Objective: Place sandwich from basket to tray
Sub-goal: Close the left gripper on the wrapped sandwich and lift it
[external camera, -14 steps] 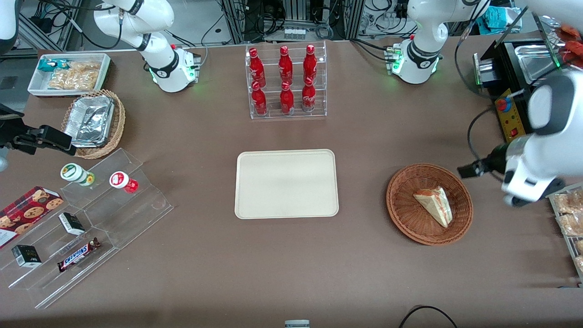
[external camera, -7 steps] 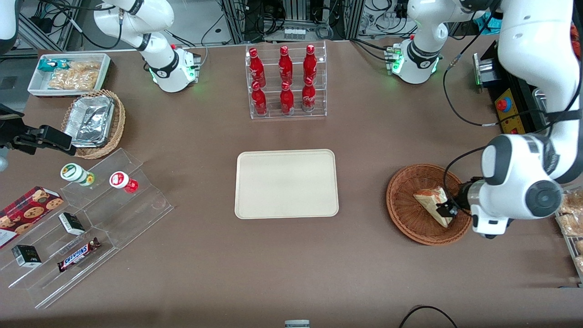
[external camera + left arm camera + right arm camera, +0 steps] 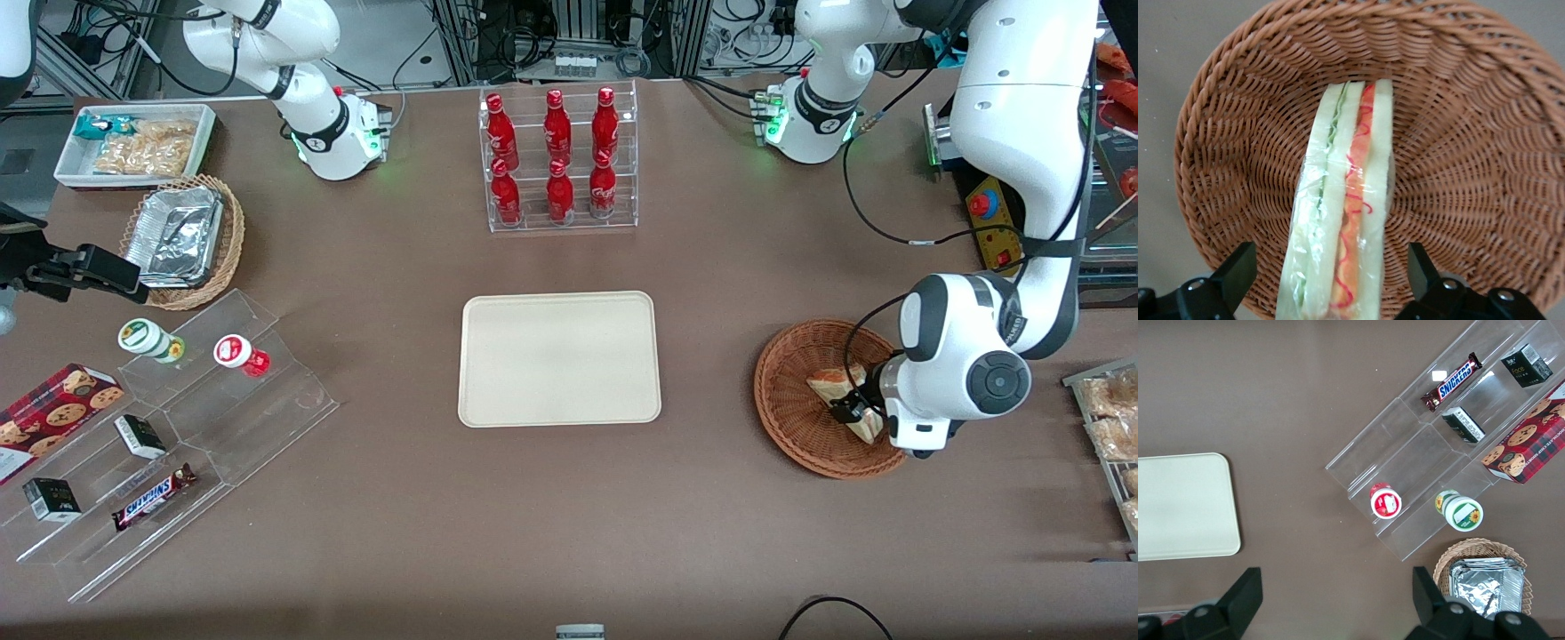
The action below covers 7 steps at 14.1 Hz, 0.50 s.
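The left arm's claw [image 3: 1328, 280] is held spread low over the round reddish-brown woven wicker basket [image 3: 800, 427], its two fingers [image 3: 1238, 270] straddling the clear-wrapped triangular white-bread sandwich [image 3: 1341, 200], apparently without contact. The sandwich is seen lying in the basket, cut edge up. A good grasp is judged to need a further descent, centred, then gentle closing on the bread faces. The flat cream-beige plastic tray [image 3: 560, 358] is set well apart on the brown worktop [image 3: 711, 516].
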Motion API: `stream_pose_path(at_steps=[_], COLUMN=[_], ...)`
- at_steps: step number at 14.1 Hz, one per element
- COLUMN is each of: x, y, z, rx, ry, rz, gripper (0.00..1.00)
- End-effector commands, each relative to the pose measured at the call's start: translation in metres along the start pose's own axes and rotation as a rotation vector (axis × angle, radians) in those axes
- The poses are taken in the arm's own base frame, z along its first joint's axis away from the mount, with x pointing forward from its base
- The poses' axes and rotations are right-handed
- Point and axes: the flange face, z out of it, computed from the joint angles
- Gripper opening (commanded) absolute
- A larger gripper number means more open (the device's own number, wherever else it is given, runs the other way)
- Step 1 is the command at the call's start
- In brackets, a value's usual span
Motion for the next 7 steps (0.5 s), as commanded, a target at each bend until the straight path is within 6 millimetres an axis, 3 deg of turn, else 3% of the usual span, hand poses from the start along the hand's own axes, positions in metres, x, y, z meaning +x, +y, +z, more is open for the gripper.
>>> stream_pose_path(at_steps=[1, 4, 5, 7], x=[-0.004, -0.002, -0.001, -0.002], y=[-0.006, -0.004, -0.004, 0.002], z=[0.005, 0.005, 0.0, -0.018], rx=[-0.008, -0.013, -0.017, -0.027], ry=[0.035, 0.037, 0.041, 0.053], rz=[-0.014, -0.014, -0.014, -0.008], gripper=[0.84, 0.3, 0.2, 0.17])
